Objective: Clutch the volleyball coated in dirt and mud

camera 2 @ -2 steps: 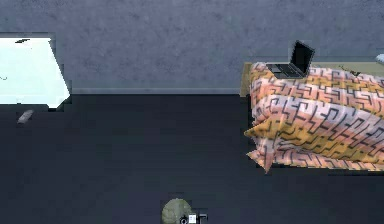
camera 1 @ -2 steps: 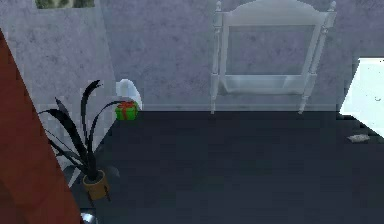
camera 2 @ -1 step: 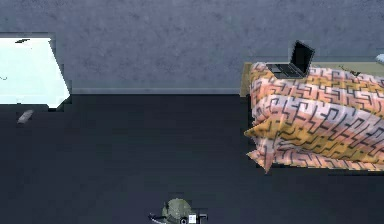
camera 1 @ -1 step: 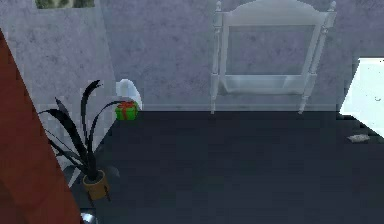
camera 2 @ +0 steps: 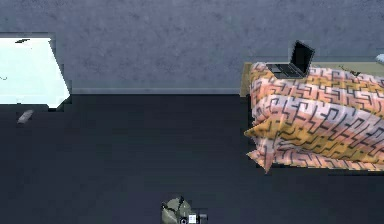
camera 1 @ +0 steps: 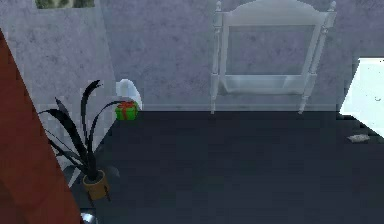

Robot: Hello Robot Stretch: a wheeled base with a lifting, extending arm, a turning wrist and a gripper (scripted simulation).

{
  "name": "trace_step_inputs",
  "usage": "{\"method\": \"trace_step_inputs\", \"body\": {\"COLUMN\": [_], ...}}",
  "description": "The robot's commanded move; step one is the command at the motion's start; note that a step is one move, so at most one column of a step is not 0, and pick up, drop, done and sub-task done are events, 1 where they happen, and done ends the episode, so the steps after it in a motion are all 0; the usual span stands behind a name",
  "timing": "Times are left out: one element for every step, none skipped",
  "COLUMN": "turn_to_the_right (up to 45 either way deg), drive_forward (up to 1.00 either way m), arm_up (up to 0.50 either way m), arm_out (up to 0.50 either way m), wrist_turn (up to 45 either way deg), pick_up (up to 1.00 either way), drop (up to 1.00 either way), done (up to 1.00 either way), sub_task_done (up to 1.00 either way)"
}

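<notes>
A small box-shaped red and green thing [camera 1: 125, 112] lies on the dark floor at the foot of the far wall, in the forward view's left half. A white rounded object [camera 1: 130, 95] stands right behind it. At the arm side view's bottom edge, just left of the middle, the muddy volleyball appears as a small greyish lump at the gripper's dark fingers, beside a white marked square. The fingers are too small to make out clearly, so I cannot tell whether they hold the ball. Dark bare floor surrounds it.
A potted plant [camera 1: 88, 145] with long dark leaves stands beside a red-brown panel [camera 1: 25, 150]. A white shelf stand [camera 1: 268, 60] is against the far wall. A white-covered piece of furniture [camera 2: 30, 70] has a small grey item [camera 2: 25, 116] on the floor by it. A bed with a patterned blanket [camera 2: 320, 115] carries a laptop [camera 2: 295, 60].
</notes>
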Motion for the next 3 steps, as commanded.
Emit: {"method": "trace_step_inputs", "body": {"turn_to_the_right": [0.0,0.0,0.0], "drive_forward": [0.0,0.0,0.0], "arm_up": [-0.3,0.0,0.1], "arm_out": [0.0,0.0,0.0], "wrist_turn": [0.0,0.0,0.0], "pick_up": [0.0,1.0,0.0], "drop": [0.0,0.0,0.0], "done": [0.0,0.0,0.0], "sub_task_done": [0.0,0.0,0.0]}}
